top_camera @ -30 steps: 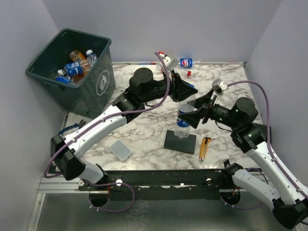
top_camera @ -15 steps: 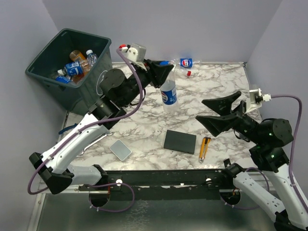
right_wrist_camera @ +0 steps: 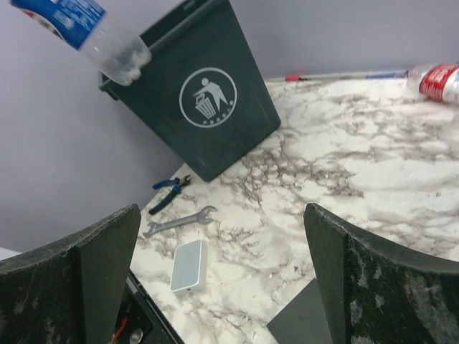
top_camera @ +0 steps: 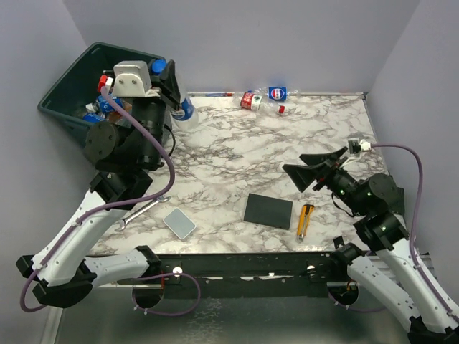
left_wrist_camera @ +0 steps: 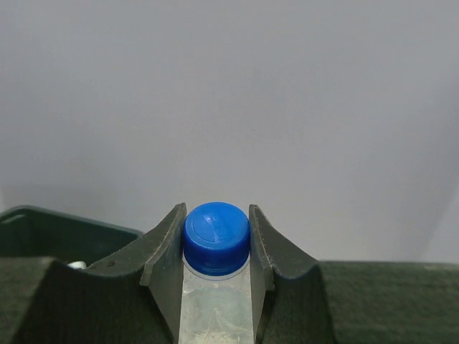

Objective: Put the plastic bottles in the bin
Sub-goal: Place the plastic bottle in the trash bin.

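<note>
Our left gripper (left_wrist_camera: pixel 216 215) clamps a bottle (left_wrist_camera: pixel 216 233) by its neck at the bin (top_camera: pixel 56 107)'s 3 o'clock rim. Our right gripper (top_camera: pixel 292 162) gapes wide, with marble (top_camera: pixel 229 154) open toward 10 o'clock.

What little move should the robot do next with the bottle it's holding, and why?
Probably swing the left gripper a bit further over the bin before letting go. It holds the bottle by the blue cap, and from above the bottle seems to hang at the bin's edge, not clearly over the opening.
</note>
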